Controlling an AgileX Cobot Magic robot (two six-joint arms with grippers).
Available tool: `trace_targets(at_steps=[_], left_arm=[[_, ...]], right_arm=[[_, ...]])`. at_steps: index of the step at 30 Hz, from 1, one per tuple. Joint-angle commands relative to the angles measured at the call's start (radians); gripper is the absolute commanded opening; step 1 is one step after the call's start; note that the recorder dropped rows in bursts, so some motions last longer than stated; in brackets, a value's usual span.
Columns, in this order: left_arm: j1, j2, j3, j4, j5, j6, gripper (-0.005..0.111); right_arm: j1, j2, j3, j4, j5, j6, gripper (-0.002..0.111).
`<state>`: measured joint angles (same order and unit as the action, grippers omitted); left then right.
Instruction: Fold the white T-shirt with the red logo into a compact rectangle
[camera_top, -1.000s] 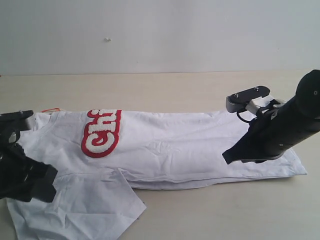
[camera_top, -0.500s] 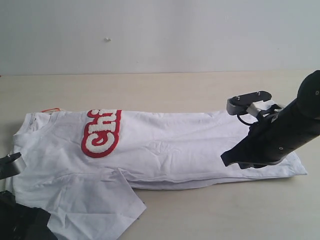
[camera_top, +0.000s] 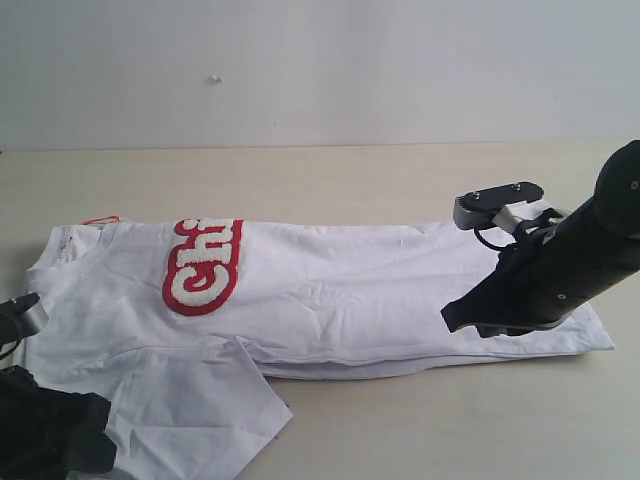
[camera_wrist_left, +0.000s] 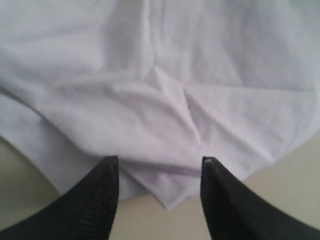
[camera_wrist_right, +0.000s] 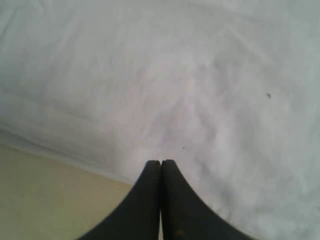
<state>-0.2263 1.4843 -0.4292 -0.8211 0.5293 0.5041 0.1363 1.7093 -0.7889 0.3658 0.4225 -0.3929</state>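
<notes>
**A:** Where's the shirt?

**B:** The white T-shirt (camera_top: 330, 290) lies stretched flat on the table (camera_top: 350, 180). 1 long side is turned in, so the red logo (camera_top: 203, 266) shows only "Ch". On my side of the logo, a sleeve (camera_top: 190, 400) juts out unfolded.

**A:** And the arms?

**B:** The left gripper (camera_wrist_left: 159, 161) hovers over that sleeve's corner, jaws wide apart, holding nothing. The right gripper (camera_wrist_right: 160, 162) sits at the shirt end farthest from the logo, jaws pressed together (no cloth between them that I can see).

**A:** Which step, then?

**B:** I'd say 1 lengthwise fold is done and the 2nd is starting. Next, the left jaws should drop, pinch the sleeve edge and carry it over toward the logo. The right would have to open and take the hem.
</notes>
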Motion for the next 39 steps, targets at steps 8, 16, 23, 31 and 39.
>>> trace_targets(at_steps=[8,16,23,31,39], left_arm=[[-0.003,0.064,0.006,0.021,0.064,-0.029,0.050],[-0.003,0.064,0.006,-0.004,0.041,-0.040,0.050],[-0.003,0.064,0.006,-0.111,0.030,0.034,0.050],[-0.003,0.064,0.006,-0.148,0.013,0.038,0.040],[-0.003,0.130,0.006,-0.154,0.017,0.121,0.000]], right_arm=[[-0.003,-0.011,0.005,0.001,-0.005,-0.006,0.000],[-0.003,-0.011,0.005,0.001,-0.007,-0.006,0.000],[-0.003,-0.011,0.005,0.001,-0.007,-0.006,0.000],[-0.003,-0.011,0.005,0.001,-0.010,-0.006,0.000],[-0.003,-0.011,0.005,0.003,-0.020,-0.006,0.000]])
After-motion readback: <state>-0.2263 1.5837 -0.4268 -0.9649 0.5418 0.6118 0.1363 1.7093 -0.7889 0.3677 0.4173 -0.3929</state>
